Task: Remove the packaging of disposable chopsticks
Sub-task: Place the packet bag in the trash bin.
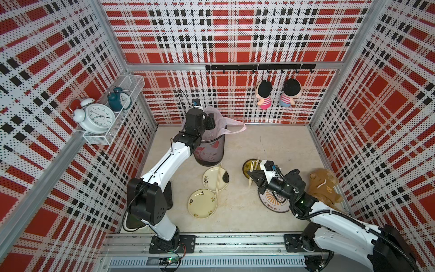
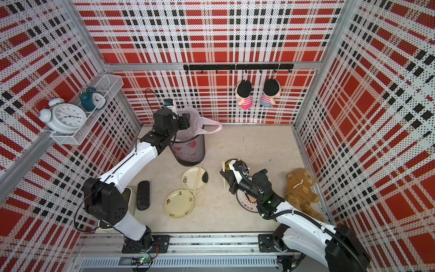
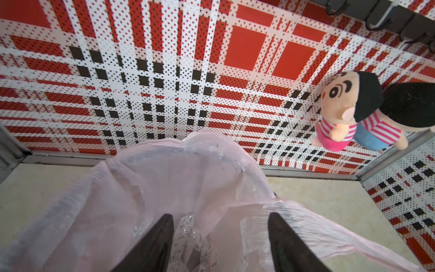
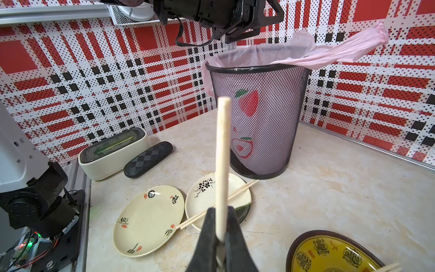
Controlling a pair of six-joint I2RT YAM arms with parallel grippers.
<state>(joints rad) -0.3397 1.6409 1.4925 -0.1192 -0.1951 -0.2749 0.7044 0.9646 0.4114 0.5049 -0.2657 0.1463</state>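
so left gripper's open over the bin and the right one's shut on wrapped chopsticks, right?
Not wrapped: the right wrist view shows the right gripper shut on bare chopsticks. The left gripper is open over the bin.

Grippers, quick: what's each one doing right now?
Left gripper: open, empty, over the pink bin liner.
Right gripper: shut on chopsticks.
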